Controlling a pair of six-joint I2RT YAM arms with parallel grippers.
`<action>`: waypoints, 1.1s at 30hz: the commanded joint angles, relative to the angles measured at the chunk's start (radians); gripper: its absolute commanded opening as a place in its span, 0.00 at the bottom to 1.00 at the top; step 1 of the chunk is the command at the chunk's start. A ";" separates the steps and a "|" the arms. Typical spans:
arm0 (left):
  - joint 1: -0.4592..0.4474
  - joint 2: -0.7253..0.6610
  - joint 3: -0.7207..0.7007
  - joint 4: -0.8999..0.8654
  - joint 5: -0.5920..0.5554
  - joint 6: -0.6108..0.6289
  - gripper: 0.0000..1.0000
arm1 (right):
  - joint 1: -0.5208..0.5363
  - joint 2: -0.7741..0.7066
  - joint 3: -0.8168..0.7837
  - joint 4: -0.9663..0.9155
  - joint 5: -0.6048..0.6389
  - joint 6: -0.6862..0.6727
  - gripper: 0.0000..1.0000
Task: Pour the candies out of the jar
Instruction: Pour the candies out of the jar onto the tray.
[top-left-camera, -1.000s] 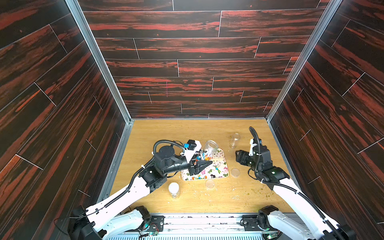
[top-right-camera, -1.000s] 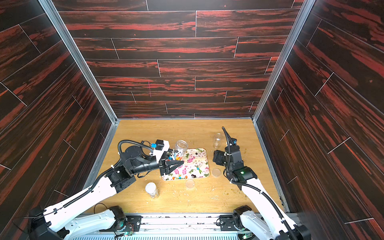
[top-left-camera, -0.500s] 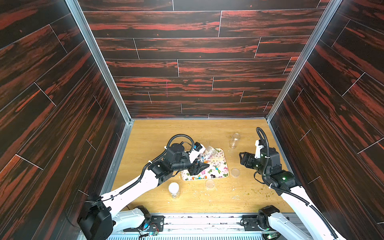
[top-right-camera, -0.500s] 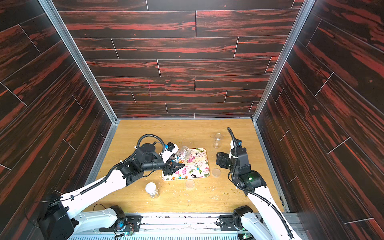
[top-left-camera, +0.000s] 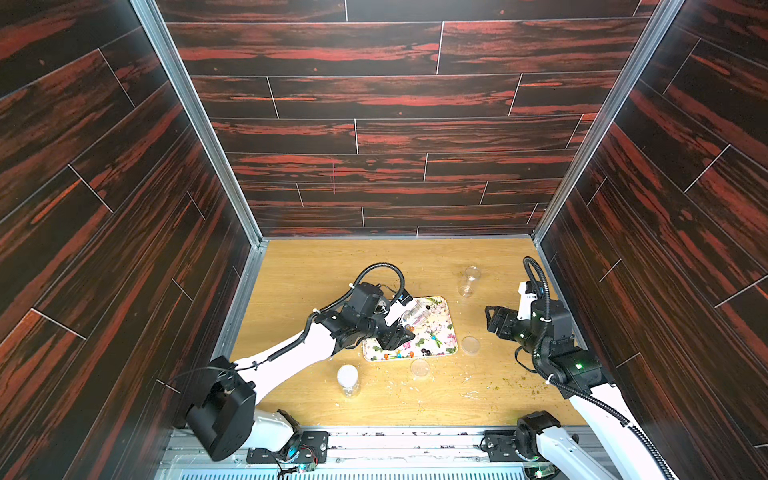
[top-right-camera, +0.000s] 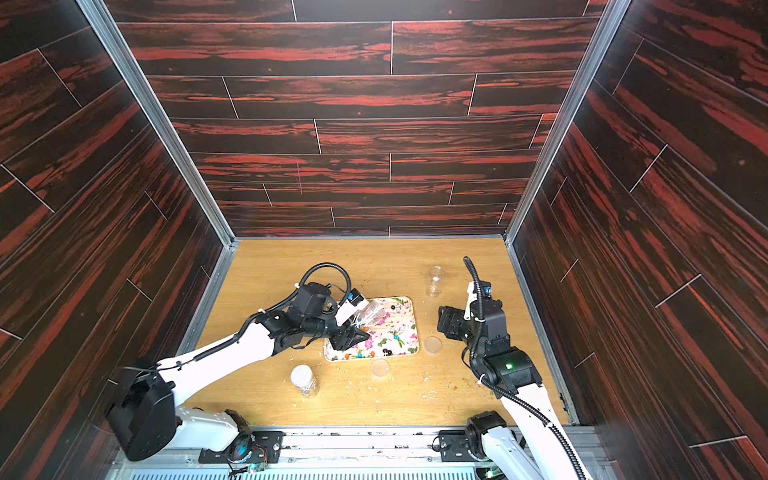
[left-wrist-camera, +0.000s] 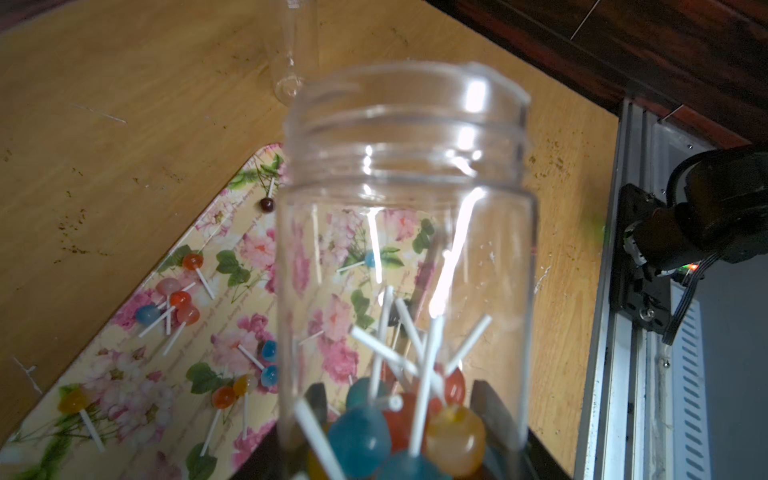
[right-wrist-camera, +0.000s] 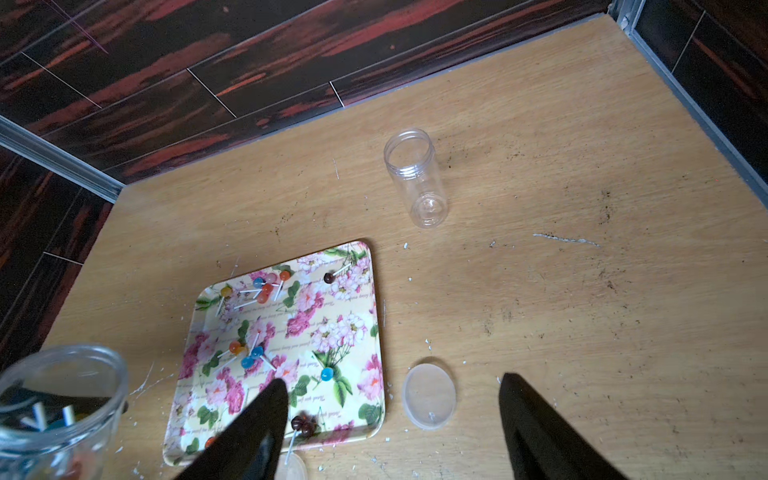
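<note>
First, white-topped jar (top-left-camera: 347, 378): is standing upright on the table (top-left-camera: 316, 266), in front of the tray's left corner and apart from it.
left gripper (top-left-camera: 407, 323): is reaching in over the tray's left edge, its fingers (top-left-camera: 394, 337) clamping the clear jar at its base end.
jar (left-wrist-camera: 407, 232): lidless, is hanging tilted above the tray's left half, with its mouth pointing away from the gripper.
candies (left-wrist-camera: 361, 432): small glossy balls on white sticks. A blue, orange and red cluster is sitting at the jar's base end, and others are lying scattered across the tray.
tray (right-wrist-camera: 332, 320): floral, is lying flat on the table.
front lid (top-left-camera: 419, 368): clear and round, is lying flat just in front of the tray's near edge.
side lid (right-wrist-camera: 429, 399): is lying flat just beside the tray's right edge.
empty jar (right-wrist-camera: 415, 178): is standing upright beyond the tray's far right corner, apart from it.
right gripper (right-wrist-camera: 393, 381): is hovering to the right of the tray with its jaws spread wide, holding nothing.
</note>
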 joint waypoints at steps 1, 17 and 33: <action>0.005 0.043 0.057 -0.095 0.015 0.073 0.56 | -0.008 -0.021 0.018 -0.023 -0.009 -0.014 0.82; 0.006 0.291 0.235 -0.374 -0.033 0.190 0.56 | -0.012 -0.080 -0.018 -0.062 0.003 -0.012 0.83; 0.006 0.419 0.378 -0.608 -0.245 0.258 0.57 | -0.014 -0.087 -0.065 -0.047 -0.044 0.020 0.83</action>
